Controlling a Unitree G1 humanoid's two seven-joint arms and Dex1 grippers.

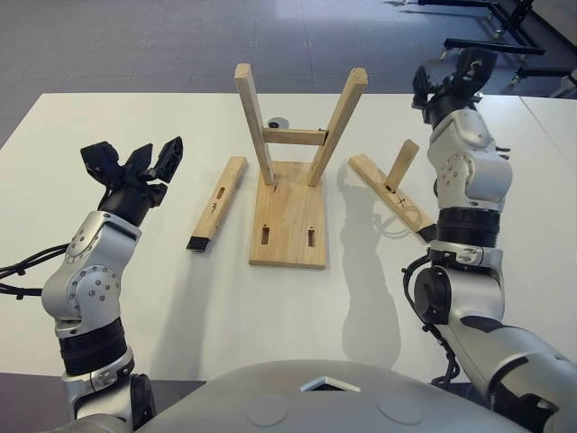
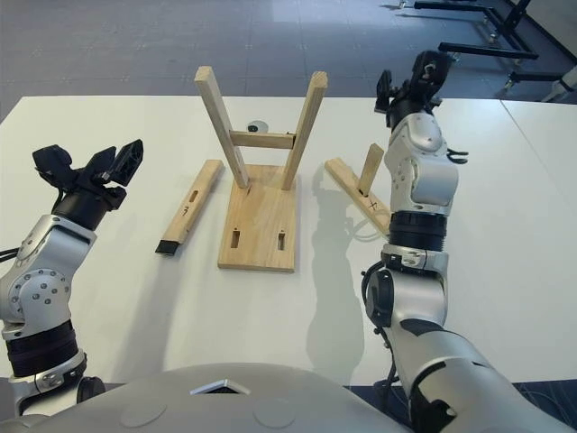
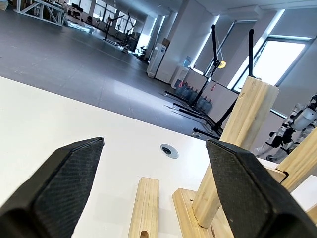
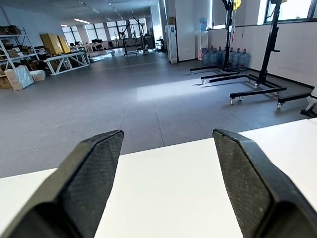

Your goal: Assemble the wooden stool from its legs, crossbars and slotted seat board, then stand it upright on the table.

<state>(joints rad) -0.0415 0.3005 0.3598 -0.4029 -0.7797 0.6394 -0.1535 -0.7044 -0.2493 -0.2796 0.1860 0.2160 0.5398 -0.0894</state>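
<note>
Left gripper [image 1: 135, 159] jaws wide, nothing held, hanging above the table [image 1: 180, 307] well to the left of the seat board [image 1: 288, 242], fingers aimed level toward the table's far edge. Right gripper [image 1: 449, 77] also wide and holding nothing, raised well to the right of the board and past its far end. Board is pale bare wood, flat on the table mid-span, two empty rectangular slots at its near end. Two legs [image 1: 254, 122] stand in its far end, splaying outward as they rise, joined partway up by a short crossbar [image 1: 293, 137]. Loose leg [image 1: 218, 200] lies flat just left of the board, roughly parallel to it, not touching: same pale wood, slot cut in its top face, dark cap on the near end. Another leg [image 1: 386, 189] lies flat right of the board, angled away from it, with a second crossbar [image 1: 402, 165] plugged in and sticking up tilted; a pencilled X beside that joint. Small round grommet [image 1: 277, 123] in the table just behind the board, between the standing legs.
</note>
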